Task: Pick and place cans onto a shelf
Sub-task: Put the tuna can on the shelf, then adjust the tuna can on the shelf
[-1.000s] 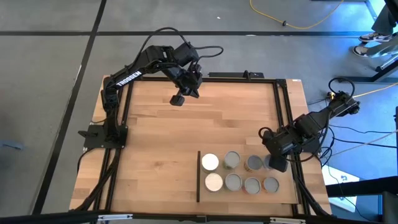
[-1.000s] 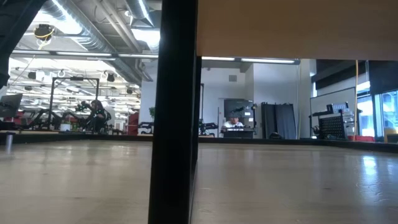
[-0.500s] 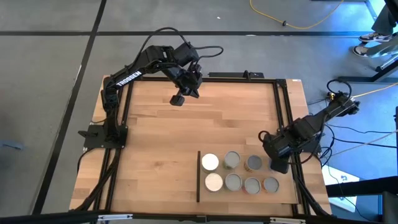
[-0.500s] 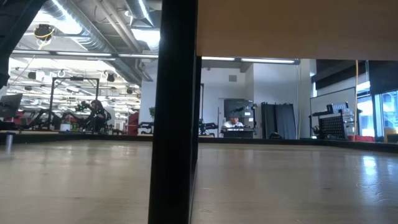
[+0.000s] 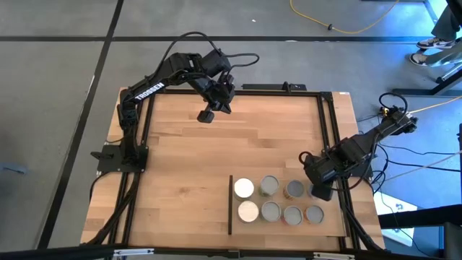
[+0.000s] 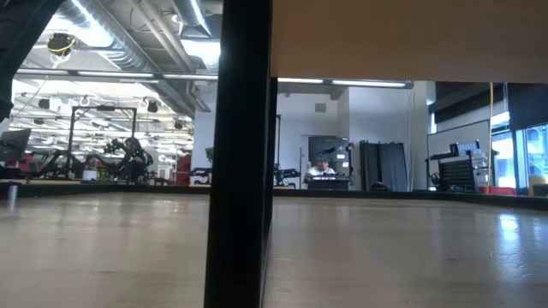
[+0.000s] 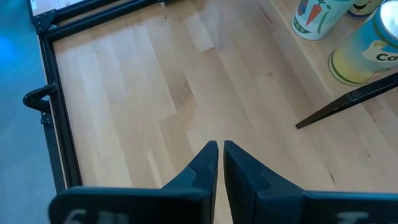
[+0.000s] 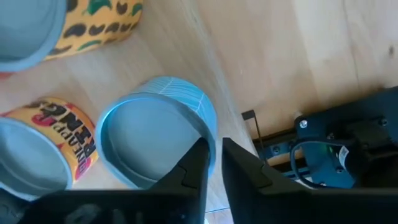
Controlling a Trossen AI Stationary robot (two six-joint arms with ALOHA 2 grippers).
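The shelf (image 5: 285, 232) is a flat light-wood board lying in the tabletop's (image 5: 216, 155) near right corner, its long axis running along the near edge toward the right edge. A thin dark strip (image 5: 230, 204) marks its short end facing the table's middle.

Cans stand upright on the shelf in two rows parallel to its long axis, round tops up. The far row, from the strip outward: a white-topped can (image 5: 244, 188), a grey-topped can (image 5: 269, 185), another grey-topped can (image 5: 294, 189), and a pale blue ribbed can (image 8: 163, 134) at the right end, largely hidden under the right arm in the high view. The near row: a white-topped can (image 5: 248, 211), two grey-topped ones (image 5: 271, 211) (image 5: 292, 214), and an orange-sided can (image 5: 314, 214) nearest the right edge.

The right gripper (image 8: 212, 163) is over the shelf's far right corner. Its fingers stand only a narrow slit apart, straddling the wall of the blue can at its rim, one finger over the can's top and one outside; whether they press the wall cannot be told.

The left gripper (image 7: 220, 155) hovers above bare wood near the tabletop's far edge, well apart from the shelf, fingers nearly together with nothing between them.
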